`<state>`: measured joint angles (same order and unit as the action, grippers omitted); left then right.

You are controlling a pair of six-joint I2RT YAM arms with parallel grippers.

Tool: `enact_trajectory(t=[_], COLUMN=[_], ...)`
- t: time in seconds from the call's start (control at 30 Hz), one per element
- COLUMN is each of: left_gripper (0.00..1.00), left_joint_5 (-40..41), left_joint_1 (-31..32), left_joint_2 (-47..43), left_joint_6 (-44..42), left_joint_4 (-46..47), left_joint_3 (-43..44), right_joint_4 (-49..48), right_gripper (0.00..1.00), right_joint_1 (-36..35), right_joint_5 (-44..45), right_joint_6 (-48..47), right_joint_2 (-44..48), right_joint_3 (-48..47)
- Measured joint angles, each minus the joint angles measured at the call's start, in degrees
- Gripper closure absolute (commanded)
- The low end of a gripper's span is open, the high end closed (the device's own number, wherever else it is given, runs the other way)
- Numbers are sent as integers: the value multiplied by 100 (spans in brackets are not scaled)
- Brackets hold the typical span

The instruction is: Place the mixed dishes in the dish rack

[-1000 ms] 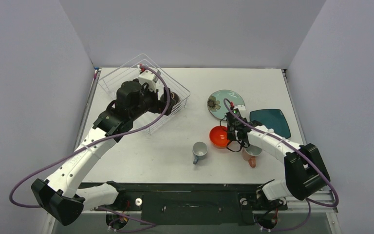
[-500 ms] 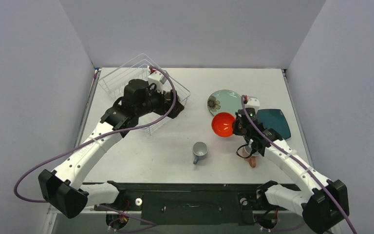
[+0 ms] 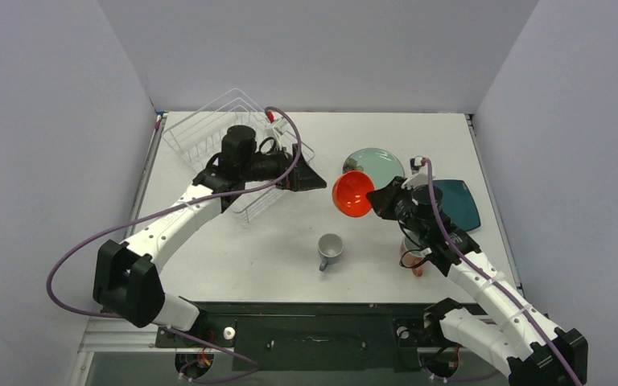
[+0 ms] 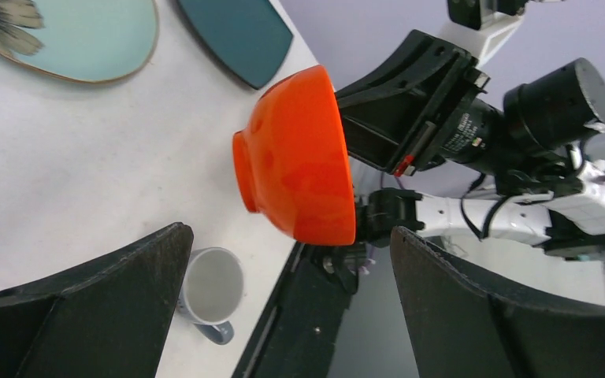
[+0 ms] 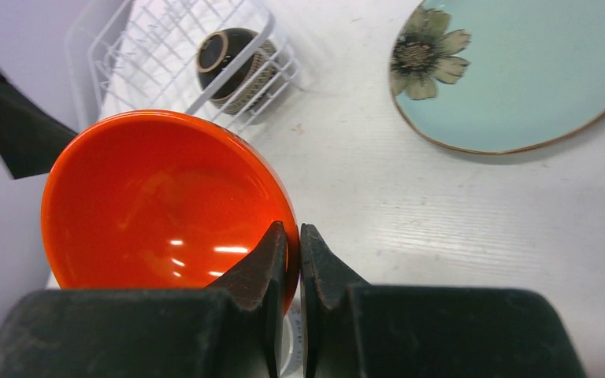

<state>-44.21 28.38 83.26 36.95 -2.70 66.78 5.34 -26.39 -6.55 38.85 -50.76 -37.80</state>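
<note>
While the right gripper (image 5: 293, 236) pinches shut on the rim of the orange-red bowl (image 3: 352, 193), that bowl hangs tipped on its side above the table, between the dish rack (image 3: 189, 133) at far left and the round pale-teal plate (image 3: 380, 163). The left gripper (image 3: 309, 178) is spread wide, holding nothing, pointing right toward the bowl's base. The brown bowl (image 5: 232, 59) sits inside the rack. The grey-blue mug (image 3: 330, 251) stands near centre, and the dark-teal plate (image 3: 460, 203) lies right.

The orange-red bowl (image 5: 150, 197) showed a smooth, glossy glaze. The thin white wire rack (image 5: 150, 55) looked like coated metal, and the white desk (image 5: 457, 228) was matt.
</note>
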Motion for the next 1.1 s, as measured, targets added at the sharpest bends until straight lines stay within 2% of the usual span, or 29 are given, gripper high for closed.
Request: enact_trajectory(t=[0.2,0.63,1.0,1.1], left_gripper=[4,1,33,37], left_joint_5=[-542,-887,-942,-894], left_joint_1=[2,162,199,184], left_joint_2=[190,400,400,400], left_joint_6=[745,1158,1189,1169], left_joint_4=[763,1158,1237,1233], left_joint_3=[-181,-181,-181,-181], right_joint_4=[-527,-870,-822,-826], right_gripper=[100,100,100,100], right_joint_1=[-111,-299,-363,-374], right_joint_5=[-302,-293,-33,4], right_joint_6=[361,535,413,387], right_joint_2=[-59,-173,-197,-243], right_joint_3=[44,44,4,-44])
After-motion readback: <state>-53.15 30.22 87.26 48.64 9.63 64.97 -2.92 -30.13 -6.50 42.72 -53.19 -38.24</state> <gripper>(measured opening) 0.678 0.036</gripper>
